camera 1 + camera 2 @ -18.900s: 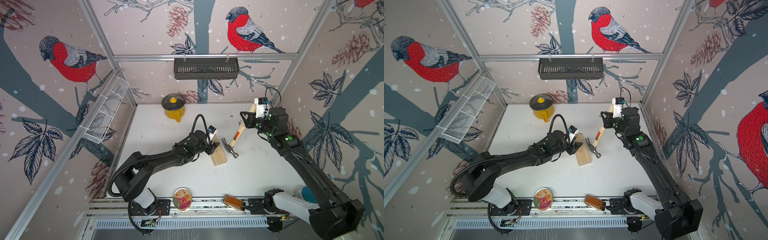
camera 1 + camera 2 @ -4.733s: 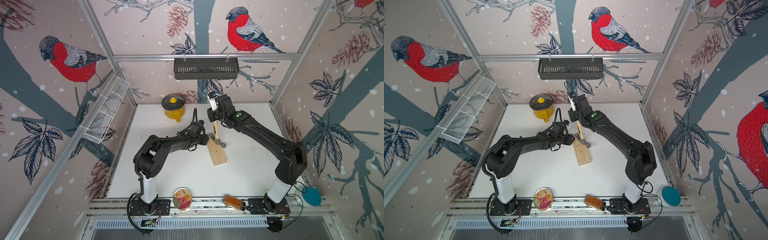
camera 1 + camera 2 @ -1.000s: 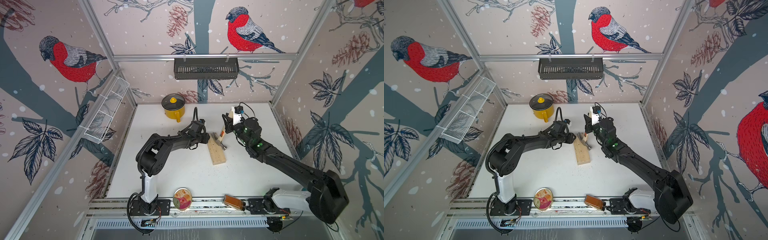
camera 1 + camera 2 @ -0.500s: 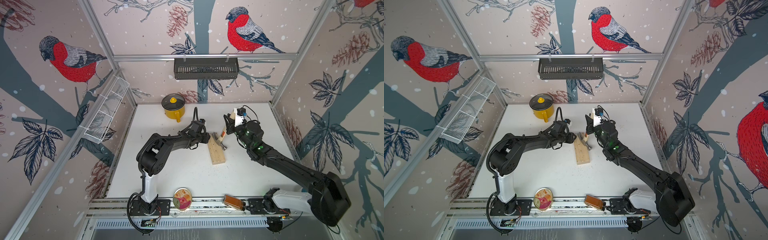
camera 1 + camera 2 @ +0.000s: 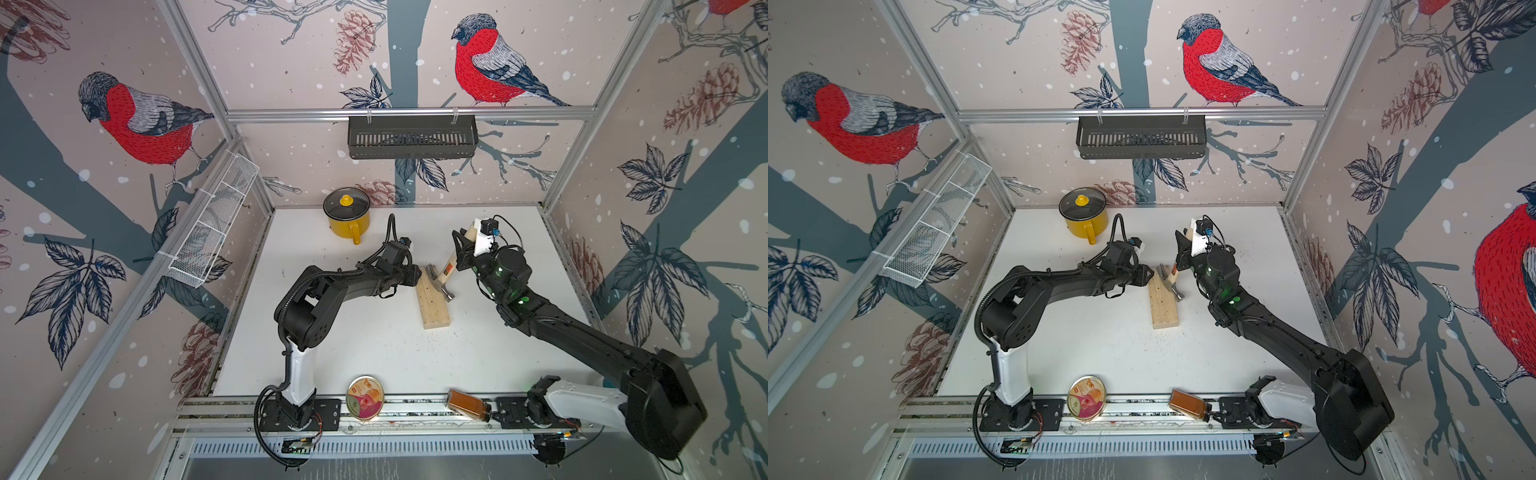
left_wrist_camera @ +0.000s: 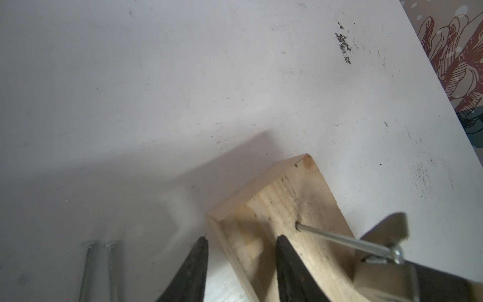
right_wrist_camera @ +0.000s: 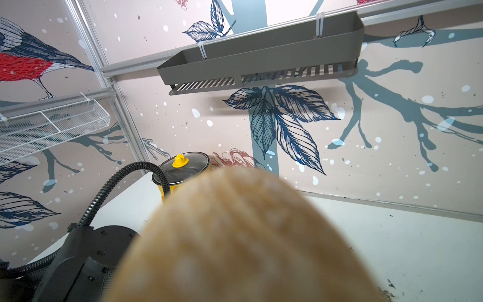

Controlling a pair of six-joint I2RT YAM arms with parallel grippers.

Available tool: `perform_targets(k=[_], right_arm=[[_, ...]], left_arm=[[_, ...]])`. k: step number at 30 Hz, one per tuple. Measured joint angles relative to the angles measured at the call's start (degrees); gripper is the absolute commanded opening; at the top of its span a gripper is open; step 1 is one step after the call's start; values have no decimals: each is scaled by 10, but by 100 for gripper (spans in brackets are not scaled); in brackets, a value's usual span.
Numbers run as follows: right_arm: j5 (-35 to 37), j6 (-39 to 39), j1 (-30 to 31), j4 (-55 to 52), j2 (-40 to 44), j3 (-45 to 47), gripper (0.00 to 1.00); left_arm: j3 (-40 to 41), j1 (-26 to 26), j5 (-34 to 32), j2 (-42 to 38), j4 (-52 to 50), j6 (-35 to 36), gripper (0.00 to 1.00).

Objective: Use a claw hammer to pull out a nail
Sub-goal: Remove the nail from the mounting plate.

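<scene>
Half-open, my left claw (image 5: 415,274) straddles one long edge of the wood block (image 5: 433,303), one finger (image 6: 288,264) on its top. A nail (image 6: 339,239) leans out of the block, its head caught in the claw hammer (image 5: 448,271). My right claw (image 5: 460,249) is clamped on the hammer's pale handle.

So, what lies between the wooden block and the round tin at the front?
Nothing: between the wooden block and the round tin there is only bare white table, as both top views show.

Blurred claw hammer (image 7: 235,235), yellow pot (image 7: 188,167) behind
</scene>
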State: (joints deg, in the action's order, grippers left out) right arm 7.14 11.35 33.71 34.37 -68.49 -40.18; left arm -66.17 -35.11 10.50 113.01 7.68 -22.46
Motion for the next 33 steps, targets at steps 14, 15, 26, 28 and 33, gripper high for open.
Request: perform_targets(k=[14,15,26,28,33], right_arm=[[3,19,-9,47,22,42,0],[3,20,-10,47,23,43,0],[1,23,-12,61,41,65,0],[1,25,-12,64,45,69,0],[2,27,-13,79,47,78,0]], left_arm=[[-1,1,2,1,0,0,43],[-1,2,2,1,0,0,43],[-2,3,6,2,-2,0,43],[-2,3,8,2,-2,0,43],[-2,3,9,2,-2,0,43]])
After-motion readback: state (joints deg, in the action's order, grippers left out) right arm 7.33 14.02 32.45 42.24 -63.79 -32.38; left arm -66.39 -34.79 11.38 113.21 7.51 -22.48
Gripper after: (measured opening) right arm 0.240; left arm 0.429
